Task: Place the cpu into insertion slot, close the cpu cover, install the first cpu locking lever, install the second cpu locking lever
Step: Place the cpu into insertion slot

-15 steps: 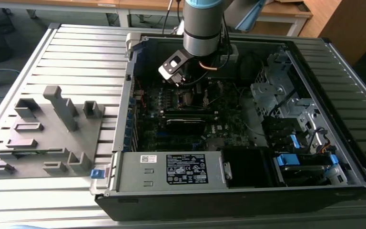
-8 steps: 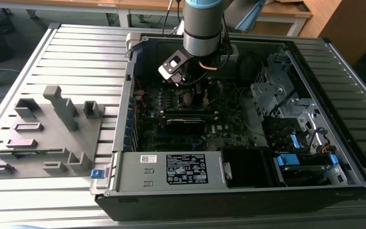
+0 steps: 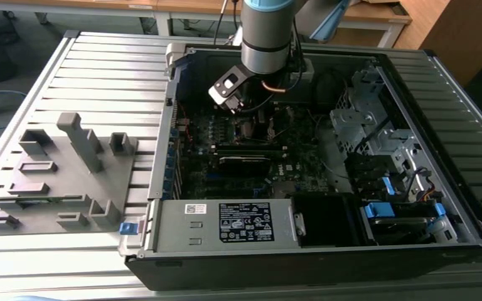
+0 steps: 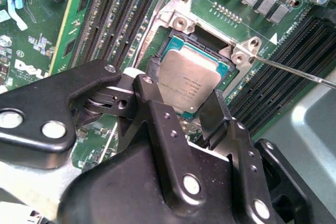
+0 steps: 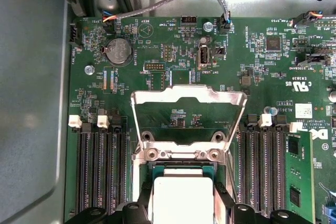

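a robot arm [image 3: 266,44] reaches into an open computer case [image 3: 308,266] on a slatted table [image 3: 98,69]. its hand [image 4: 184,90] is clenched on the cpu [image 4: 193,77], with one black finger against each of two opposite edges, as both wrist views show. the chip hangs just over the insertion slot [image 4: 202,43], slightly tilted and, by the look of it, not yet seated. the cpu cover [image 5: 189,94] stands swung open at the far side of the socket, and a thin locking lever [image 4: 294,70] juts out unlatched beside it. long memory slots [image 5: 100,171] flank the socket on the green motherboard [image 5: 157,51].

the cpu looks light, stiff and flat, with a smooth metal top that gives the fingers little to bite on. its thin edges are probably the only safe place to hold it, as the underside and the socket's contacts are likely delicate and easily damaged. because the purchase is so narrow, the chip could slip or cock sideways in the grip. it appears to need a level, gentle seating with no pressing force.
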